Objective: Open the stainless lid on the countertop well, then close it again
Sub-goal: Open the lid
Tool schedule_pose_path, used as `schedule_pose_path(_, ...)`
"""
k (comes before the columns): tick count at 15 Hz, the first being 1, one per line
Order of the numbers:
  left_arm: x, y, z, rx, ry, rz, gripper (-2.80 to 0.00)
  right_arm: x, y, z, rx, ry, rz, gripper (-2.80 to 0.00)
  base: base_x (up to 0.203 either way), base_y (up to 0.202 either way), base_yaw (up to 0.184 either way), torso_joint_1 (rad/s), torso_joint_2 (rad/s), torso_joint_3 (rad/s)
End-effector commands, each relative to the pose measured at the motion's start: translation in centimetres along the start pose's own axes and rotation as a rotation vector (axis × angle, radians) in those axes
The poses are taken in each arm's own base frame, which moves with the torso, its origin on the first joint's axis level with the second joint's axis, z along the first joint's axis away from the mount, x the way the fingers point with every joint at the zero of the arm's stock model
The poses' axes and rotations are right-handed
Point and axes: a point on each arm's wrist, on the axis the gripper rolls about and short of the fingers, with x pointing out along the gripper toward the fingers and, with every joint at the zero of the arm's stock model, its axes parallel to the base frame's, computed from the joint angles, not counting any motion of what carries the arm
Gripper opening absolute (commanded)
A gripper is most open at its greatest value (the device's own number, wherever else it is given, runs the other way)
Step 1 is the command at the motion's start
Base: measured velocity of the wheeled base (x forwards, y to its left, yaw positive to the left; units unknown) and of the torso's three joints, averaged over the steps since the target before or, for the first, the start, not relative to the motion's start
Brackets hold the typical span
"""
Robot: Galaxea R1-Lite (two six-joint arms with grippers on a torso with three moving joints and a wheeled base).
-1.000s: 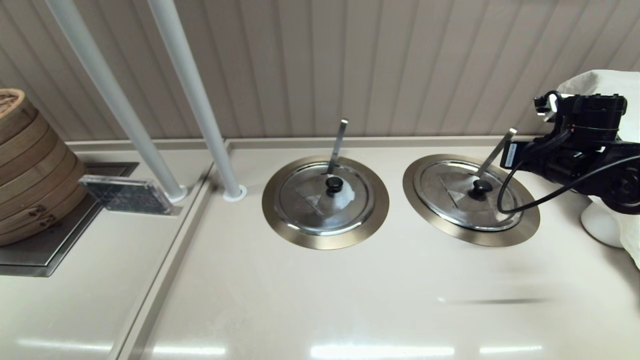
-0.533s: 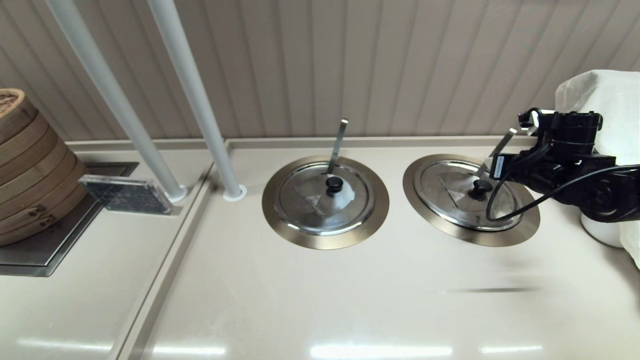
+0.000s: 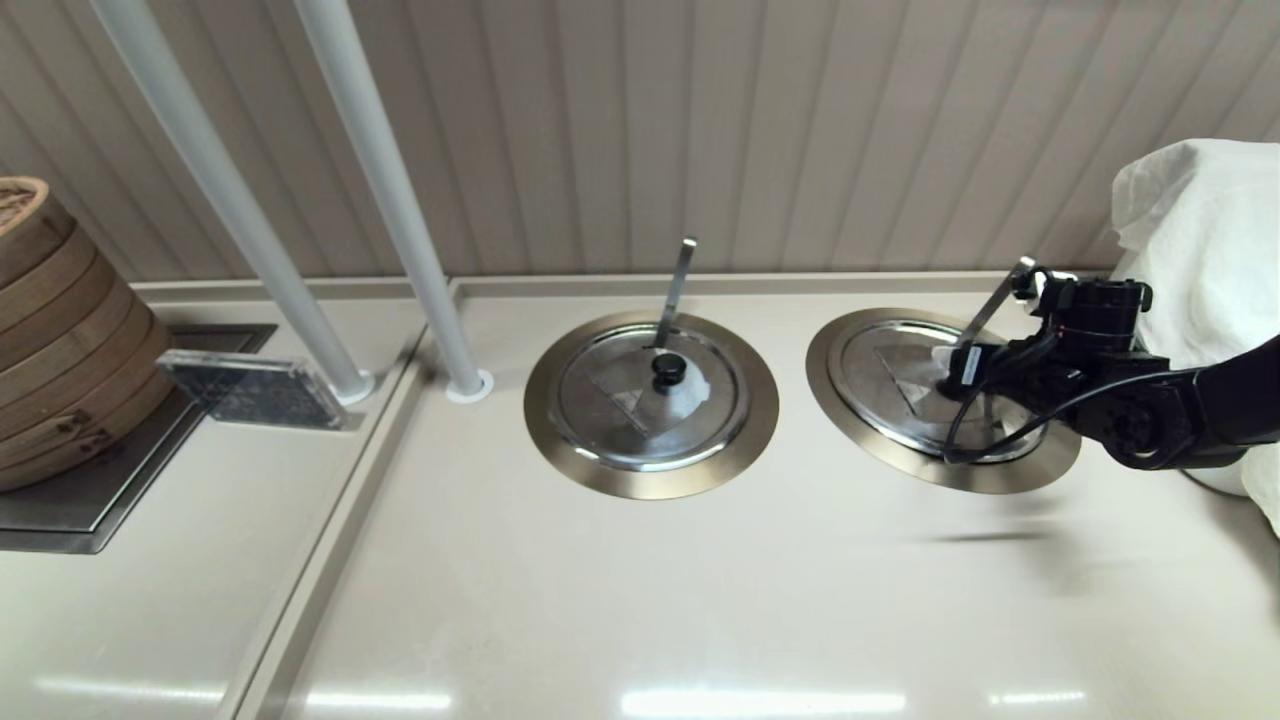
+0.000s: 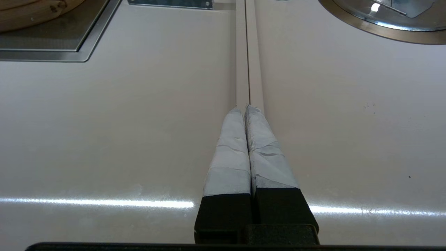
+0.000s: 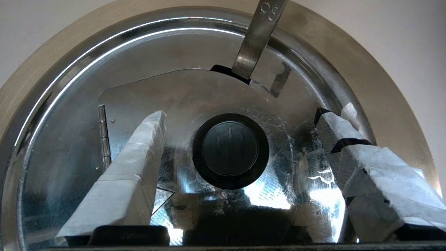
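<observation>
Stainless lid: round, shiny, lying flat and shut in the countertop well, right of frame centre. Black knob central; slanted flat utensil handle pokes through a notch.

Two steel lids, two utensil handles, two poles, one steamer stack.

Head high, downward; right wrist close over stainless lid.

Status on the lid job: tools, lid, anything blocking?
Right tool open, straddling the knob, not gripping. Left tool shut, parked over bare counter. Lid closed on its well. Utensil handle pokes through beside the knob.
</observation>
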Motion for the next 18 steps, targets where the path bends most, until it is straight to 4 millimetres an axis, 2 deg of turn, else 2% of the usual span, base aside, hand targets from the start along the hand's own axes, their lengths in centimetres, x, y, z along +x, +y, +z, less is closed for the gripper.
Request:
schedule_pose_path(1,0.0,0.0,0.0,0.0,0.0,0.002,-2.8,0.5,-0.1,-0.5,0.002,0.011,0.005,0.0,0.0,0.0,0.0,0.0,0.0,0.0)
schedule_pose_path(8,0.0,0.0,0.0,0.0,0.0,0.0,-2.8,-0.9,0.4,1.1,0.063,-0.019,0.078,0.0,0.0,0.0,0.0,0.0,0.0,0.0)
schedule_pose_path(11,0.0,0.0,0.0,0.0,0.0,0.002,-2.8,-0.4,0.5,0.3,0.062,0.003,0.08,0.0,0.0,0.0,0.0,0.0,0.0,0.0)
schedule_pose_path(13,0.0,0.0,0.0,0.0,0.0,0.002,-2.8,0.4,0.5,-0.8,0.057,0.033,0.076,0.0,0.0,0.0,0.0,0.0,0.0,0.0)
schedule_pose_path(18,0.0,0.0,0.0,0.0,0.0,0.002,-2.8,0.5,0.9,-1.1,0.053,0.04,0.085,0.0,0.0,0.0,0.0,0.0,0.0,0.0)
